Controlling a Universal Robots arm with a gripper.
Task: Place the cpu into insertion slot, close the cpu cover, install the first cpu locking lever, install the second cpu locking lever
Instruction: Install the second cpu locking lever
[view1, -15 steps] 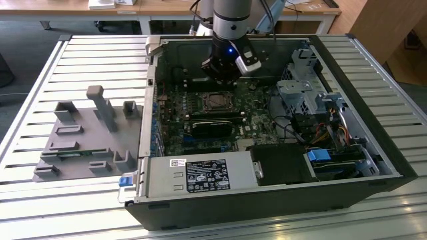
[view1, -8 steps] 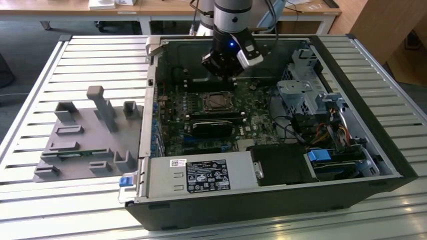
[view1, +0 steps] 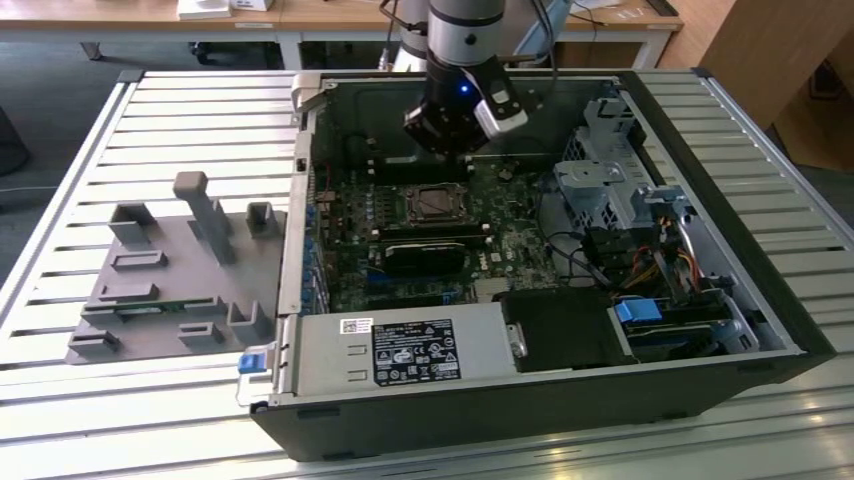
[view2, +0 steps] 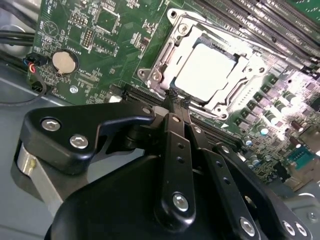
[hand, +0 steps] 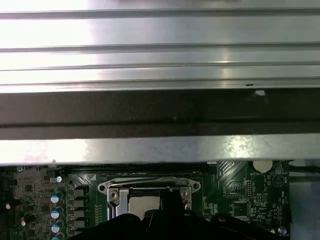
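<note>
Fingers: black gripper (view2: 176, 100) pinched together, empty, tips just beside the socket, frame centre.
Chip: flat silver-beige square cpu (view2: 206, 69) seated; light, stiff, fragile; hold by edges.

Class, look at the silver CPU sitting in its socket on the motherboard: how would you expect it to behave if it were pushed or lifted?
The cpu looks flat and metal-topped, so it is probably stiff, not floppy. Lying flat inside the insertion slot, it should neither roll nor tip. Its smooth, shiny top suggests it may be slippery, and the framed socket would likely block sideways pushes.

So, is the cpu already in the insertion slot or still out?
In: the cpu lies flat inside the insertion slot, with the cpu cover framing it.
</note>
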